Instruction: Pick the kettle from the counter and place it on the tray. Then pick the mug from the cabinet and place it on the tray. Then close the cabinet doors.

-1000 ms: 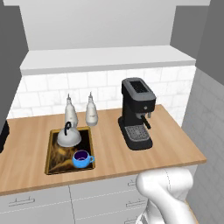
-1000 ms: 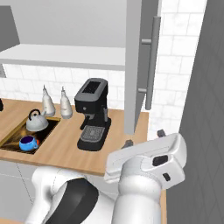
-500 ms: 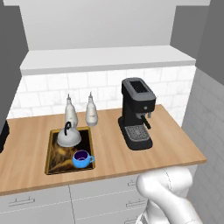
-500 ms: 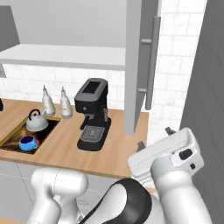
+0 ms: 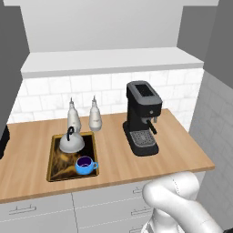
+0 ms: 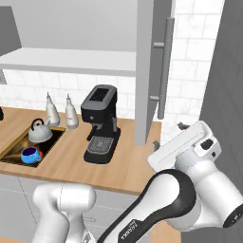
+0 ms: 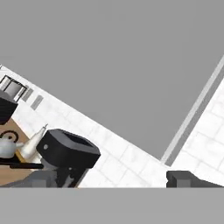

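The silver-grey kettle [image 5: 72,142] and the small blue mug [image 5: 84,165] both stand on the dark swirl tray [image 5: 58,169], which lies on the wooden counter [image 5: 113,157]. In the right base view, kettle [image 6: 38,133], mug [image 6: 30,154] and tray [image 6: 12,148] sit far left. The right cabinet door [image 6: 146,71] stands swung out, its bar handle [image 6: 164,66] facing right. My gripper [image 6: 169,135] is open and holds nothing, just below and right of that handle's lower end. In the hand view the door panel [image 7: 131,65] looms close above my fingertip [image 7: 188,179].
A black coffee machine [image 5: 143,118] stands right of the tray, and two tall silver-white bottles [image 5: 94,115] stand behind it by the tiled wall. The cabinet's pale shelf [image 5: 109,61] runs above. Grey drawers [image 5: 104,205] front the counter. A grey wall [image 6: 228,71] closes in on the right.
My arm has swung rightward and upward, bringing the open hand up beside the open door's handle. Kettle, mug and tray have not moved.
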You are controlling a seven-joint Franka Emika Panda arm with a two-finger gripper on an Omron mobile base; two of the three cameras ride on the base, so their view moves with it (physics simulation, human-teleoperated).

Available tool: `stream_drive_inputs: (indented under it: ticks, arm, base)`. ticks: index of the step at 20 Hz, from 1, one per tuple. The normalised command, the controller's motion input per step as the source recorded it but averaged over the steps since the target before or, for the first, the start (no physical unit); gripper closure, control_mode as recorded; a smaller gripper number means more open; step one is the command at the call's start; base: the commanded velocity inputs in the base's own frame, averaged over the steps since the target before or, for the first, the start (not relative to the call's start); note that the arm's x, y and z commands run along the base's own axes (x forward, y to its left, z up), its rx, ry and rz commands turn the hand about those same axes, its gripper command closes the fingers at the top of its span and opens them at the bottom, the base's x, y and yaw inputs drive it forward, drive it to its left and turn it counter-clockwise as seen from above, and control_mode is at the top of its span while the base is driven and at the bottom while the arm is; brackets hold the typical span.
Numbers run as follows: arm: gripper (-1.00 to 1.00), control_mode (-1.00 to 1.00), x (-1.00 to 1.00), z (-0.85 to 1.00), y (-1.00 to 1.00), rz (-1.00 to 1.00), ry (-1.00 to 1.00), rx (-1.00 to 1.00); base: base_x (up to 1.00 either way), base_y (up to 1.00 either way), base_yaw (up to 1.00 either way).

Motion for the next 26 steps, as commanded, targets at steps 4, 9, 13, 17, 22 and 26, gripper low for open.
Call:
stream_drive_inputs:
  ticks: [4,9,13,17,22,26]
  arm:
    - [-1.0,-1.0,0.25,0.11,0.3,0.21,-0.04,0.0]
    - [-1.0,-1.0,0.09,0.17,0.39,0.18,-0.13,-0.07]
    - [-1.0,-1.0,0.01,0.19,0.49,0.17,-0.16,-0.13]
    - [-1.0,-1.0,0.0,0.21,0.54,0.16,-0.15,-0.15]
    - [-1.0,-1.0,0.0,0.25,0.57,0.13,-0.12,-0.16]
    - [-1.0,-1.0,0.08,0.2,0.62,0.08,-0.04,-0.14]
  base:
    - [0.0,0.0,0.0]
    - [0.0,0.0,0.0]
    - [0.0,0.0,0.0]
    - [0.0,0.0,0.0]
    - [0.0,0.0,0.0]
    - [0.0,0.0,0.0]
